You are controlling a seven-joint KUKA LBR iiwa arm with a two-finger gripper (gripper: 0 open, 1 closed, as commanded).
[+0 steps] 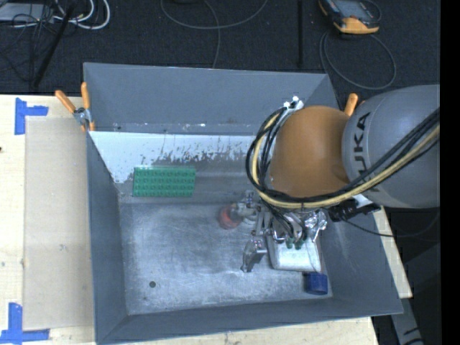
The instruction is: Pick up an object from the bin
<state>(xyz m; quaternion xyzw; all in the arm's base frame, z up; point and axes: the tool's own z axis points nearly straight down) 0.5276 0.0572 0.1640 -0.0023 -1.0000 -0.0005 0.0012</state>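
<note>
Camera view, looking down into the bin: the KUKA arm reaches in from the right, with its tool low over the floor of the near right corner, at the left edge of a white flat piece. A small blue piece lies just beside the white one on its near side. A reddish piece sits near the tool's left, and a green studded plate rests well apart on the back slope.

Whether the tool is released or clenched cannot be told from here. The step in hand looks like the descent onto the pick, with the lift not yet done. The next move would call for settling squarely on the white piece and closing without nudging the blue one. The white piece lies flat. Its long axis seems to run across the bin, left to right, though the wrist hides much of it.
</note>
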